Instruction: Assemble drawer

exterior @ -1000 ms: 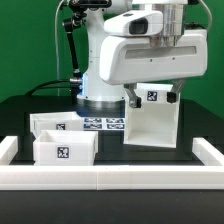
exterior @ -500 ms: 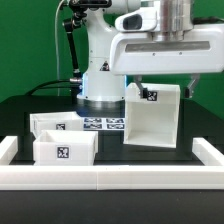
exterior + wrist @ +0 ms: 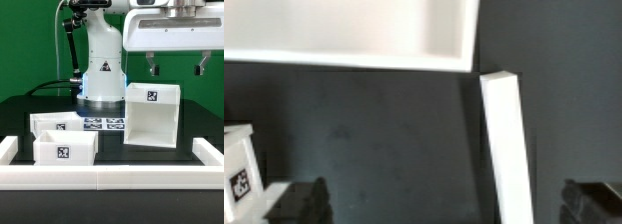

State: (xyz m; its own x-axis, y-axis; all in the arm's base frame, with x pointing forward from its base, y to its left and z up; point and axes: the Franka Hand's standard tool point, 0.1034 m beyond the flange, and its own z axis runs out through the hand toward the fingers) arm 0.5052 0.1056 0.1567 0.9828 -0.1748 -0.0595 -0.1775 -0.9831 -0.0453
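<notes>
The pincer point(image 3: 175, 67) has risen clear of the large drawer case point(image 3: 152, 115) and hangs above it, spread wide and empty. Nearest, two small drawer boxes point(image 3: 65, 150) sit on the black tabletop point(image 3: 150, 155) at the exterior view's left; the case stands upright behind, to their right.

Bright even light, low resolution — wrist view soft

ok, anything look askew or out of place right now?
Nothing stands out. The large case stands upright, open front toward the exterior camera, with the open gripper above it and clear of it. The front small box and the rear small box sit upright at the exterior view's left.
</notes>
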